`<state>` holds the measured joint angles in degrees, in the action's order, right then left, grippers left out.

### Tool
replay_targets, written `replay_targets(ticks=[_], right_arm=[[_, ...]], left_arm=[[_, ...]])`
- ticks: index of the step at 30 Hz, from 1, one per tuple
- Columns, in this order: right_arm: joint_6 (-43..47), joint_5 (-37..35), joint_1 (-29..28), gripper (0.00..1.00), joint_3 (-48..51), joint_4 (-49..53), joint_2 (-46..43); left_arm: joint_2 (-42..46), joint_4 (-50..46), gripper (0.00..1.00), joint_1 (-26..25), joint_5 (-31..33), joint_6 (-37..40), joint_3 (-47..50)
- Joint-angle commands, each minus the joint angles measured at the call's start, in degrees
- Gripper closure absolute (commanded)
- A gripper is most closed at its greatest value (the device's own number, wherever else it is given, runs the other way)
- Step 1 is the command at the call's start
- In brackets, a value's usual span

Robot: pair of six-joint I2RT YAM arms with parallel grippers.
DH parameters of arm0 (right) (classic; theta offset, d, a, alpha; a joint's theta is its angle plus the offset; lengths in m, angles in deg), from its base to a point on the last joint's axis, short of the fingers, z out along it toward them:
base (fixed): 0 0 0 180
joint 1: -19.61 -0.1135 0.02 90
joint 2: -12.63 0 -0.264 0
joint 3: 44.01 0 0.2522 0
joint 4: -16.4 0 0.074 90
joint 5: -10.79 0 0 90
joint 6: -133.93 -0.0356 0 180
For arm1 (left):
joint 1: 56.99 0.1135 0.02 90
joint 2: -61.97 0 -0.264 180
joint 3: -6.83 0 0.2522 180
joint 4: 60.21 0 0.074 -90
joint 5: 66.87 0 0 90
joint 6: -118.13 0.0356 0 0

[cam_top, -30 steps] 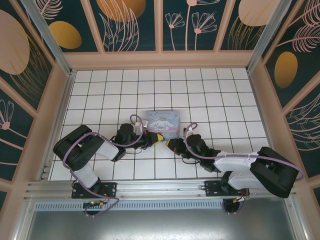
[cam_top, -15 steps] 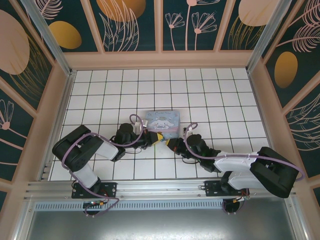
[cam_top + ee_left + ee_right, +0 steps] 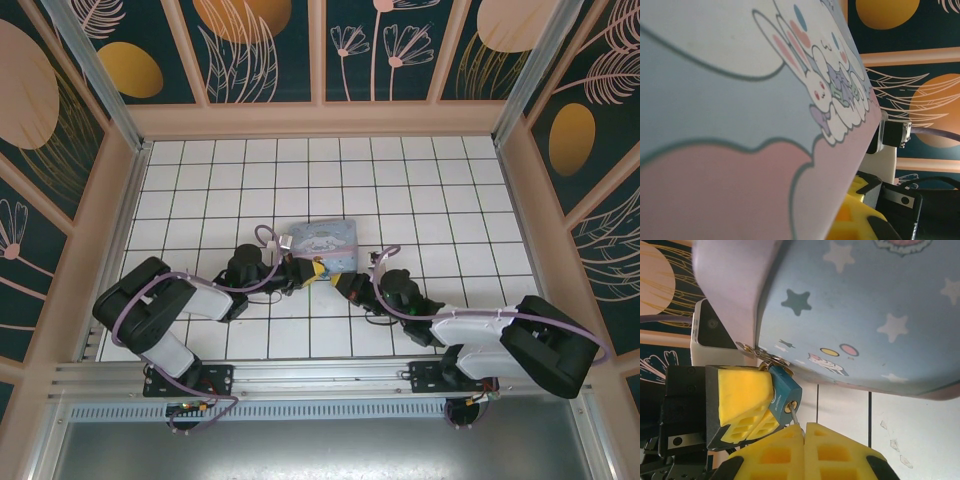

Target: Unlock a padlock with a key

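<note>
The dark-blue padlock (image 3: pixel 781 390) hangs by its thin silvery shackle (image 3: pixel 766 360) from the clasp of the pastel cartoon-print box (image 3: pixel 855 315). My left gripper (image 3: pixel 307 268) is shut on the padlock body, its yellow fingers (image 3: pixel 742 390) pressed to the lock's side. The key (image 3: pixel 794 416) is a thin metal shaft with its tip in the keyhole. My right gripper (image 3: pixel 804 429) is shut on it, right below the lock. In the left wrist view the box (image 3: pixel 740 125) is close up, with one yellow finger (image 3: pixel 860 220) at the bottom.
The box (image 3: pixel 325 241) lies tilted on the white tiled table (image 3: pixel 450 200), near the middle, with both wrists crowded at its near edge. Patterned walls (image 3: pixel 320 50) enclose the table on three sides. The right arm's wrist camera (image 3: pixel 892 134) sits just beyond the box.
The box has tipped and shifted slightly left. The left arm's elbow has swung out to the left. Both grippers stay closed at the box's near edge.
</note>
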<state>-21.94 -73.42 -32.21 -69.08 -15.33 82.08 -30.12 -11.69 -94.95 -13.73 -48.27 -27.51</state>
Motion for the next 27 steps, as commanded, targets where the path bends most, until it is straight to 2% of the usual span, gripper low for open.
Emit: replay_targets(ticks=[1, 10, 19, 23, 27], right_arm=[[1.6, -0.1, 1.5, 1.0, 1.1, -3.4, -0.6], [-0.1, 3.5, 3.6, 1.0, 2.5, -7.9, -0.2], [-0.2, 4.8, 2.8, 1.0, 0.4, -7.0, 0.1], [-0.5, 3.1, 2.0, 1.0, -0.4, -2.1, -0.4], [-2.8, 0.4, 1.8, 1.0, -0.1, 7.2, -2.6]], left_arm=[[2.0, 3.3, 1.0, -0.6, -4.5, -0.6, -0.3], [2.8, 4.4, 1.0, -0.6, -4.8, -0.5, -0.3], [3.5, 3.4, 1.0, -0.6, -4.3, -0.1, -0.2], [3.7, 0.1, 1.0, -0.6, -2.8, 1.8, -0.4], [3.2, -2.3, 1.0, -0.6, -0.8, 2.5, -0.8]])
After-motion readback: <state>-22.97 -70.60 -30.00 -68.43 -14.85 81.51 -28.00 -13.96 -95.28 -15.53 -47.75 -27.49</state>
